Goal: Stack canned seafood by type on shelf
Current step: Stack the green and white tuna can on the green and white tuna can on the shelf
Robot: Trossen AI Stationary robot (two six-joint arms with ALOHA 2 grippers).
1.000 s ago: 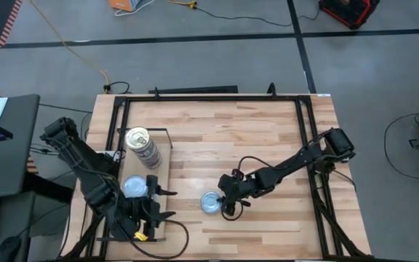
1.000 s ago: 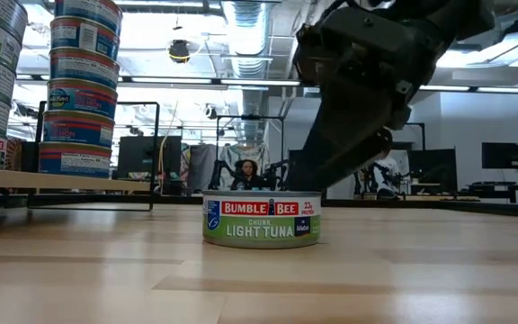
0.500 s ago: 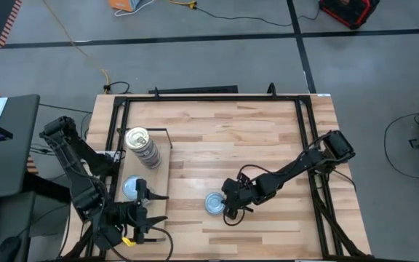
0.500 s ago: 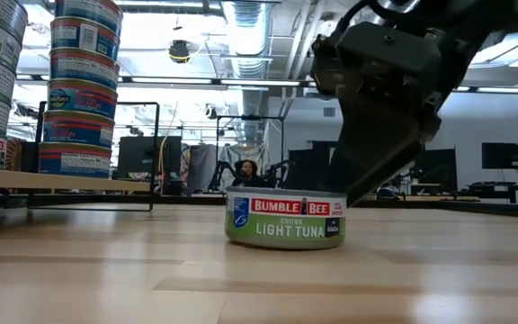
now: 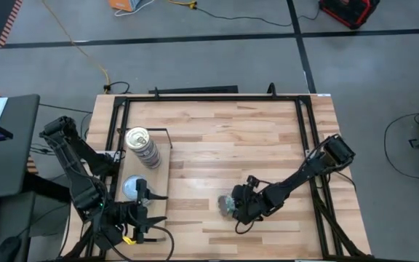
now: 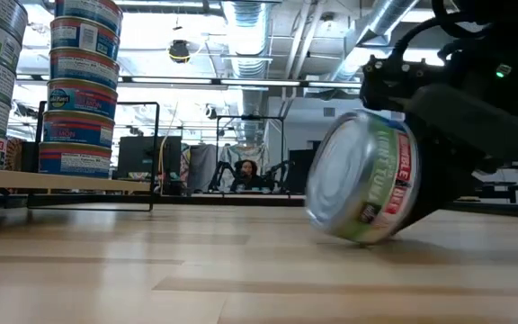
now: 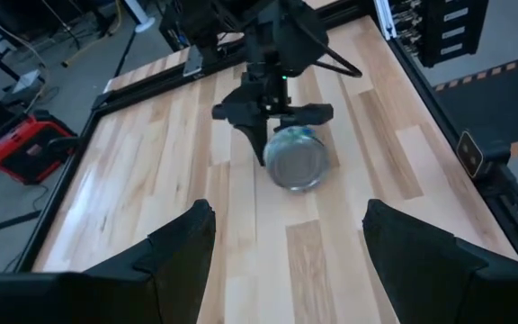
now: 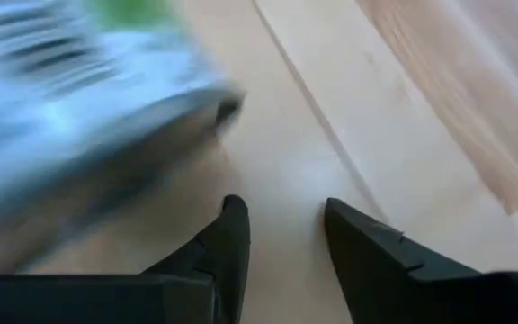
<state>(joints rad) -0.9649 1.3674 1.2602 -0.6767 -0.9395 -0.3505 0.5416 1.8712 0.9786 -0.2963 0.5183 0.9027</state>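
Tuna tin (image 6: 367, 175) has tipped onto its edge.
It lay flat before. The right gripper (image 8: 281, 211), narrow and empty, knocked it, so it needs another grab. The left gripper (image 7: 288, 216) waits wide open at the table's (image 5: 217, 138) left edge.

Left arm: folded at the table's left edge, wrist raised near the front corner.
Left gripper (image 5: 151, 215): fingers (image 7: 180, 243) spread apart, nothing between them.
Right arm: stretched from the right edge in toward the table's middle front, wrist low.
Right gripper (image 5: 237, 207): fingers (image 8: 232, 236) narrowly apart, nothing between the tips.
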